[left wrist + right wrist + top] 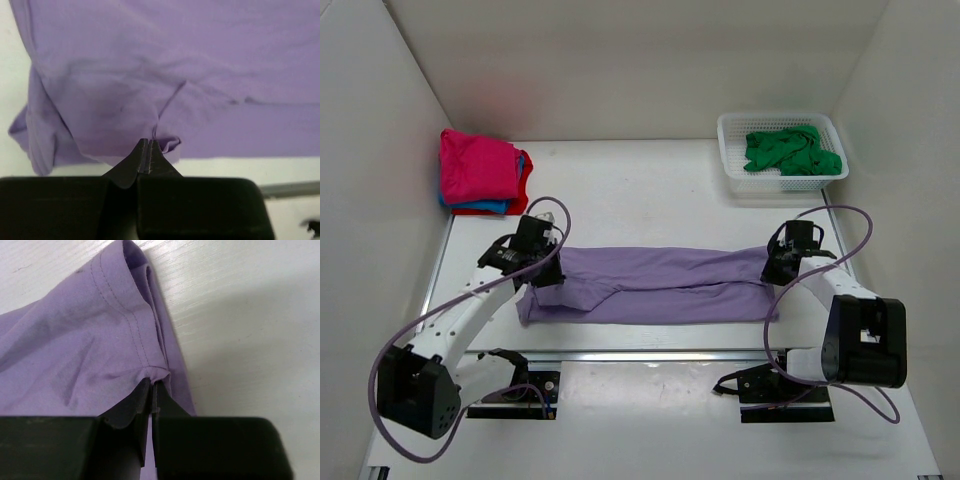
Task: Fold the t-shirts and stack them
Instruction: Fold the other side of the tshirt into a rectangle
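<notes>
**Lilac t-shirt (650,285) gripped at both ends on a white bench (650,190)**

The bench is enclosed by plain white walls (620,60) at the back and on both sides. The lilac t-shirt is spread as a long band from left to right across the near half of the bench. The left end effector (149,145) is clamped on a pinch of cloth at the shirt's left end, and the right end effector (151,385) is clamped on the stitched hem at its right end. In the far left corner a folded magenta pink t-shirt (475,165) is stacked on a blue t-shirt (498,205) and a red t-shirt (525,172). A crumpled green t-shirt (790,150) is held in the white lattice basket (725,150) at the far right.
</notes>
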Controlling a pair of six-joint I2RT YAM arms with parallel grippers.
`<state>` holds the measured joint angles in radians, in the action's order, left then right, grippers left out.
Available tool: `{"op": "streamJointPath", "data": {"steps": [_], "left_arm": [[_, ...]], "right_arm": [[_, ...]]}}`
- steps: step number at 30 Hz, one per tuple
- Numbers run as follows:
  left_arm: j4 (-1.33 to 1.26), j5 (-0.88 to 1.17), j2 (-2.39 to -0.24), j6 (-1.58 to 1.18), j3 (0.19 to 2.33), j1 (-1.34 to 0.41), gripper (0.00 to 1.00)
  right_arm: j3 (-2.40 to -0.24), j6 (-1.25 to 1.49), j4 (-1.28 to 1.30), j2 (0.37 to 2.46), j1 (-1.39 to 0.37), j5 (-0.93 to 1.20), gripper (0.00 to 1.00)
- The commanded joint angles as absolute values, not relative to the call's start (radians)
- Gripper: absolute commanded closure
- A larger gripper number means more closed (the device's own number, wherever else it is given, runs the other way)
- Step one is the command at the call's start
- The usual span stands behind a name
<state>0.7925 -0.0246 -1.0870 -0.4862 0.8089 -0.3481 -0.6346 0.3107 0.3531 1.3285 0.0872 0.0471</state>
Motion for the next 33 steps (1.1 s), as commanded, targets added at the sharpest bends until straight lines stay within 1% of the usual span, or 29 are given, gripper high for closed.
{"op": "streamJointPath", "data": {"steps": [1,6,7,8,9,10,12,13,15,16,17,18,20,22,24,25,27,29,31,32,33], "left_arm": [[0.66,-0.096,-1.129,-0.46,0.844,-0.325,1.0],[0.64,-0.264,-1.267,-0.482,0.868,-0.337,1.0],[0.643,-0.306,-1.288,-0.492,0.88,-0.334,1.0],[0.65,-0.343,-1.323,-0.491,0.885,-0.334,1.0],[0.656,-0.356,-1.357,-0.491,0.897,-0.328,0.97],[0.661,-0.379,-1.383,-0.482,0.9,-0.316,0.84],[0.631,-0.385,-1.4,-0.463,0.882,-0.305,0.64],[0.618,-0.384,-1.393,-0.477,0.874,-0.286,0.58],[0.578,-0.386,-1.349,-0.473,0.851,-0.272,0.48],[0.575,-0.4,-1.307,-0.492,0.85,-0.276,0.42],[0.581,-0.435,-1.264,-0.492,0.856,-0.293,0.4],[0.592,-0.448,-1.223,-0.518,0.862,-0.313,0.4],[0.626,-0.434,-1.151,-0.543,0.861,-0.33,0.4],[0.662,-0.379,-1.091,-0.577,0.835,-0.339,0.49],[0.687,-0.306,-1.037,-0.603,0.773,-0.363,0.6],[0.69,-0.304,-1.023,-0.618,0.734,-0.373,0.63],[0.686,-0.32,-1.014,-0.664,0.684,-0.446,0.62],[0.68,-0.351,-1.051,-0.704,0.647,-0.481,0.62],[0.674,-0.356,-1.112,-0.706,0.635,-0.476,0.65],[0.664,-0.367,-1.124,-0.707,0.637,-0.479,0.64],[0.646,-0.379,-1.15,-0.698,0.638,-0.476,0.67]], "right_arm": [[-0.664,0.291,0.313,1.345,0.091,0.052,1.0],[-0.675,0.291,0.318,1.361,0.061,0.028,1.0],[-0.68,0.291,0.324,1.368,0.061,0.009,0.98],[-0.681,0.29,0.33,1.374,0.055,0.0,0.9],[-0.69,0.288,0.343,1.385,0.045,0.005,0.84],[-0.701,0.288,0.35,1.382,0.037,-0.03,0.76],[-0.713,0.284,0.365,1.379,0.028,-0.043,0.63],[-0.721,0.275,0.371,1.367,0.023,-0.052,0.56],[-0.744,0.265,0.385,1.347,0.011,-0.055,0.5],[-0.762,0.253,0.394,1.333,0.006,-0.066,0.47],[-0.781,0.239,0.397,1.321,-0.021,-0.081,0.46],[-0.801,0.223,0.399,1.315,-0.035,-0.086,0.43],[-0.833,0.207,0.403,1.313,-0.057,-0.095,0.41],[-0.854,0.184,0.399,1.318,-0.078,-0.078,0.43],[-0.857,0.17,0.361,1.337,-0.107,-0.032,0.5],[-0.854,0.175,0.347,1.339,-0.116,-0.023,0.51],[-0.857,0.175,0.331,1.379,-0.136,-0.009,0.51],[-0.854,0.176,0.328,1.417,-0.166,-0.009,0.51],[-0.851,0.184,0.321,1.451,-0.207,-0.012,0.51],[-0.851,0.189,0.319,1.453,-0.207,-0.015,0.51],[-0.842,0.198,0.307,1.459,-0.218,-0.015,0.51]]}}
